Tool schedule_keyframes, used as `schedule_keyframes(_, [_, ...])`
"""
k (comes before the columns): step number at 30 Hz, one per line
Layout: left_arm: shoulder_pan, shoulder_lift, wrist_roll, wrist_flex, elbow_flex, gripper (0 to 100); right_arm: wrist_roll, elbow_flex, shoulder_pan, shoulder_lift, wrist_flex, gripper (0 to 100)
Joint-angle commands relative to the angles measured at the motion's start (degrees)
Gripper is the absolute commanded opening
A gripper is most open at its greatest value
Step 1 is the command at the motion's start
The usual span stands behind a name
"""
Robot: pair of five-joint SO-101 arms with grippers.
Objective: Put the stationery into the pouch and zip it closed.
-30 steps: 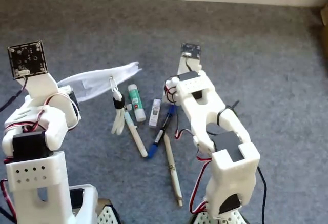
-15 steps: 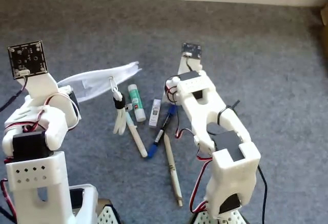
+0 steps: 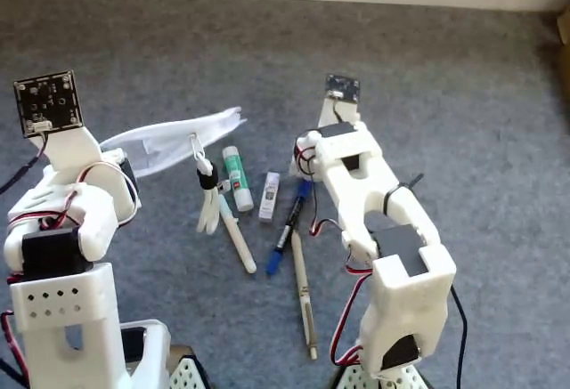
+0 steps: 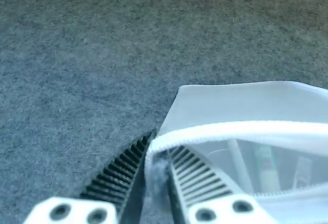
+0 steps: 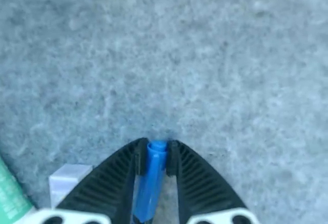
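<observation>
Grey carpeted surface (image 3: 445, 68): both tools occupied, loading not yet done.
My left tool (image 4: 156, 155) pinches the rim of the white pouch (image 4: 246, 106), seemingly to hold its mouth up. My right tool (image 5: 155, 144) clamps the blue pen (image 5: 150, 188) by its end. Wrist views confirm both pinches; the high view places the glue stick (image 3: 237, 178) near the pouch.

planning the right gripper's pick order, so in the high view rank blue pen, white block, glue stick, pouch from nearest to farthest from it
1. blue pen, held in the right gripper
2. white block, just to its left
3. glue stick, further left
4. pouch, farthest left
</observation>
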Motion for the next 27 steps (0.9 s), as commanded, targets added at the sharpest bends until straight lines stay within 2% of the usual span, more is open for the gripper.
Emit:
schedule_keyframes(1, [-1.0,1.0,0.6,-0.4,0.6,1,-0.1,-2.0,0.3,-7.0,4.1,0.5])
schedule_keyframes(10, [-0.9,1.0,0.6,-0.5,0.6,1,-0.1,-0.7,0.2,-10.9,6.8,0.5])
schedule_keyframes(16, [-0.9,1.0,0.6,-0.4,0.6,1,1.8,-1.3,-1.9,-11.0,16.2,0.5])
schedule_keyframes(27, [-1.0,1.0,0.6,-0.4,0.7,1,3.9,1.9,-5.1,-22.3,17.1,0.5])
